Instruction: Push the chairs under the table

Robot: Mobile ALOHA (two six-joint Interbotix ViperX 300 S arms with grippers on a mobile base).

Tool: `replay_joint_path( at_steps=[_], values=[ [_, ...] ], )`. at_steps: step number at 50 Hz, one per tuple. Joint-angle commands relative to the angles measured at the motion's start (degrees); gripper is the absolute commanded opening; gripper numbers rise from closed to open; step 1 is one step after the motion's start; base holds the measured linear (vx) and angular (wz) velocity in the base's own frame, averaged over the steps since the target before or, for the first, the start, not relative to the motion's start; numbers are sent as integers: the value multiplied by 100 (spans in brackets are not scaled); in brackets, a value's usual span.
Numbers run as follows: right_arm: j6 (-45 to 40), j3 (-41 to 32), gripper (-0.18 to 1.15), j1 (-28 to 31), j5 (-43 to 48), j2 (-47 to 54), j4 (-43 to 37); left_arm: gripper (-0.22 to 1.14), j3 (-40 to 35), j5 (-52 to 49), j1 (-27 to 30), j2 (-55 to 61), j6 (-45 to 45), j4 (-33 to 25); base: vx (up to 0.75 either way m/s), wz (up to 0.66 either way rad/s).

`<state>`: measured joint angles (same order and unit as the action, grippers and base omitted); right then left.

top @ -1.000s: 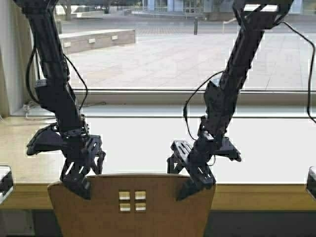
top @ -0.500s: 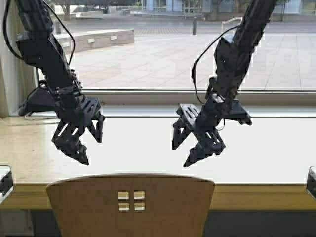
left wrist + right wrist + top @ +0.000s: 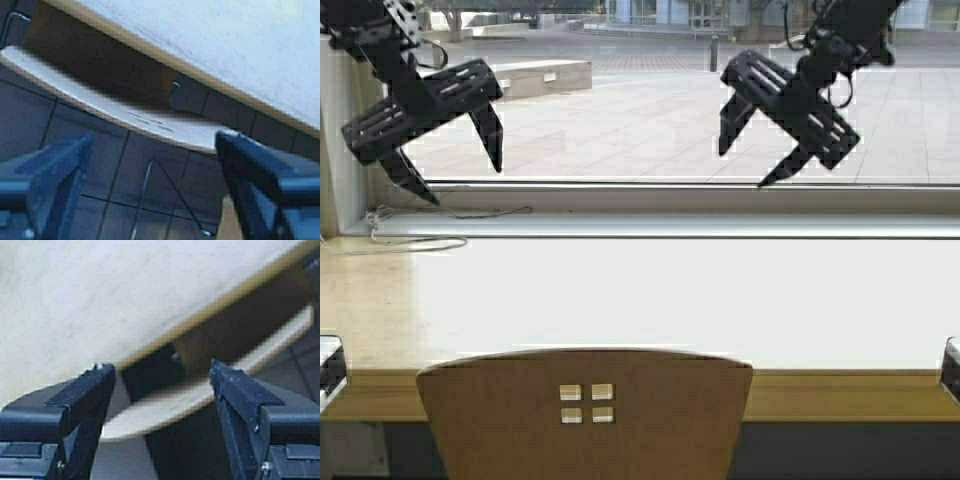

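Both arms have lifted clear in the last second: a moment ago their tips rested on the chair's top edge, and now the left tool (image 3: 450,165) and the right tool (image 3: 752,142) hang high against the window, each with fingers spread and holding nothing. That looks to me like a finished push and a release. The chair (image 3: 585,410) stands with its curved plywood back just beside the front edge of the bench (image 3: 620,300), its seat tucked beneath. The backrest is smooth tan wood with four small square cut-outs; the bench top is pale, matte, with a thick light-wood edge.
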<state>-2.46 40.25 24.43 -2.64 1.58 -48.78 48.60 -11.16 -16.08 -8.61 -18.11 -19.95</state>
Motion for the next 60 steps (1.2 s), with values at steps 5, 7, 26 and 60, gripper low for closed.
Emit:
replay_joint_path(
  at_steps=[5,7,26,60],
  values=[
    [88,9,91,-35,-255,-1441,1846,102,18,-782,0,-1380,1310,281,-6,0],
    [88,35,91,-35,-281,-1652,2188,102,35,-888,0,-1617,1468,396,-8,1],
    [70,606,91,-53,211,-3059,4825,102,589,-1116,0,-3410,1582,2074,-12,8],
    [79,1828,91,-123,1063,-4254,5036,102,1485,-475,0,-5370,1573,2558,-9,41]
  ],
)
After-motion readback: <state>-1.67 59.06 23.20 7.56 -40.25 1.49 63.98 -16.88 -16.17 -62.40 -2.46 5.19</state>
